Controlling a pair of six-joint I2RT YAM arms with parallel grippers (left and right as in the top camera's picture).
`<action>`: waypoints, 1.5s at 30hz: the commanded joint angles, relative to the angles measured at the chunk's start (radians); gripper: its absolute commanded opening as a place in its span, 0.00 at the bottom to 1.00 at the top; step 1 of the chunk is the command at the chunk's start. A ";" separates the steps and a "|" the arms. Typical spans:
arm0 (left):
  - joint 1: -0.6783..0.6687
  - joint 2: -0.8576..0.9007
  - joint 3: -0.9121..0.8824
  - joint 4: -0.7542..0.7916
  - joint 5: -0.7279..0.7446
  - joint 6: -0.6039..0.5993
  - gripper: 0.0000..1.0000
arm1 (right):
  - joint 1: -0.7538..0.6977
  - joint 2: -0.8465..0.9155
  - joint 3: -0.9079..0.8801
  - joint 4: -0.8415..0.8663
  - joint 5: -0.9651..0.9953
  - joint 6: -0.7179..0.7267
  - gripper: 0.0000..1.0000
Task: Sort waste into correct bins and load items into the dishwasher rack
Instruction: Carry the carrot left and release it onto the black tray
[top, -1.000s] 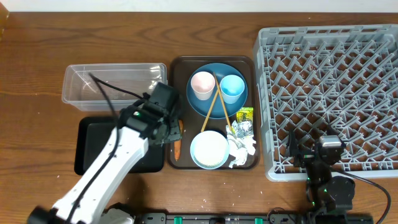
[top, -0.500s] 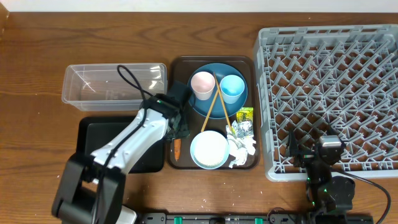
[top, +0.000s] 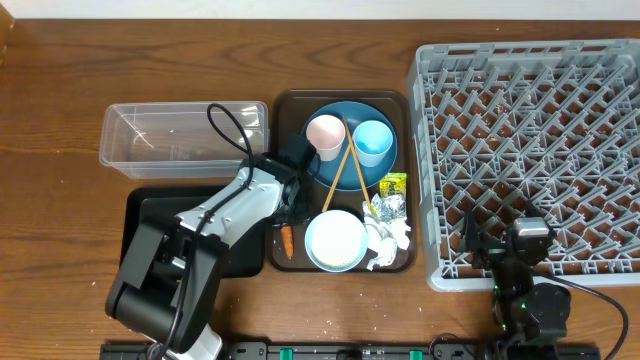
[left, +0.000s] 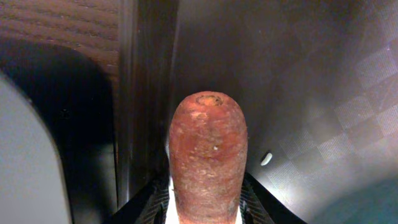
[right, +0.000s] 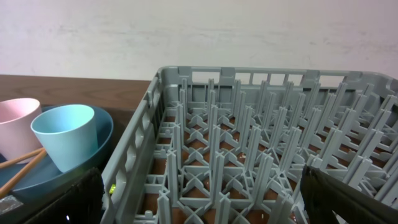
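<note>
Carrot (left: 208, 155), in the brown tray (top: 285, 110) left of the bowl (top: 336, 240), is between the left gripper's closing fingers; white speck (left: 266, 159) beside it, maybe rice. Right gripper (right: 202, 205) gapes wide, empty.

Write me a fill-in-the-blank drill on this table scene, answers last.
1. The left tool straddles the carrot on the ____ serving tray.
2. ____ cups stand on the plate: the pink cup and the light-blue cup.
3. The right tool, by the rack, is ____ and holds nothing.
Missing words: brown; two; open.
</note>
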 joint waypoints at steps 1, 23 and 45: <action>0.004 0.023 -0.008 -0.004 -0.030 0.005 0.35 | -0.007 -0.001 -0.002 -0.003 0.002 -0.015 0.99; 0.061 -0.398 0.061 -0.140 -0.136 0.025 0.07 | -0.007 -0.001 -0.002 -0.003 0.002 -0.015 0.99; 0.518 -0.361 -0.109 -0.219 -0.283 -0.010 0.17 | -0.007 -0.001 -0.002 -0.003 0.002 -0.015 0.99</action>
